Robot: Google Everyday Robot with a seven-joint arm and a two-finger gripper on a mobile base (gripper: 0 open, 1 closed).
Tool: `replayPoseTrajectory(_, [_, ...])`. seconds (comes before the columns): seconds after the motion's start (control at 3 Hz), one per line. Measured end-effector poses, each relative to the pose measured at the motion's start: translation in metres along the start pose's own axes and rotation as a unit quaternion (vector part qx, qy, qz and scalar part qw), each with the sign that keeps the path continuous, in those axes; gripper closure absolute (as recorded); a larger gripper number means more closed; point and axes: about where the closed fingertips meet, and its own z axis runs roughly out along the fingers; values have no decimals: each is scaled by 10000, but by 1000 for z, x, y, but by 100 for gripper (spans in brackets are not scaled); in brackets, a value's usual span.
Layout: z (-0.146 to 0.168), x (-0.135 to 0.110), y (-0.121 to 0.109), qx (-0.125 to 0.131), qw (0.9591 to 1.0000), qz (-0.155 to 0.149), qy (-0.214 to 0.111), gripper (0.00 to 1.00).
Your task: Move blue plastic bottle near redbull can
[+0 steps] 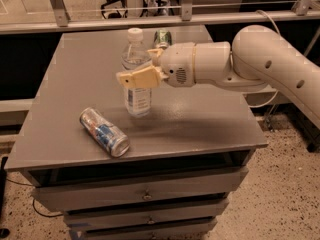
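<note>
The blue plastic bottle (pixel 136 74) is clear with a white cap and a white label. It stands upright near the middle of the grey table (pixel 75 84), its base at or just above the top. My gripper (pixel 136 74) reaches in from the right and is shut on the bottle around its middle, with one tan finger (pixel 140 78) across its front. The redbull can (pixel 104 132) lies on its side at the front left of the table, its shiny top pointing to the front right. It lies a short way in front of and left of the bottle.
A green and silver can (pixel 162 37) stands at the back of the table, partly hidden behind my gripper. The table has drawers (pixel 145 194) below its front edge. A metal rail (pixel 150 19) runs behind it. Speckled floor (pixel 280 194) lies to the right.
</note>
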Motion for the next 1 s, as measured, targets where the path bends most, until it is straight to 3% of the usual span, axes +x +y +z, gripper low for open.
replayPoseTrajectory(0.33, [7, 3, 15, -132, 9998, -127, -125, 100])
replayPoseTrajectory(0.67, [16, 5, 28, -344, 9987, -338, -162, 83])
replayPoseTrajectory(1.0, [24, 10, 37, -513, 9975, -465, -101, 59])
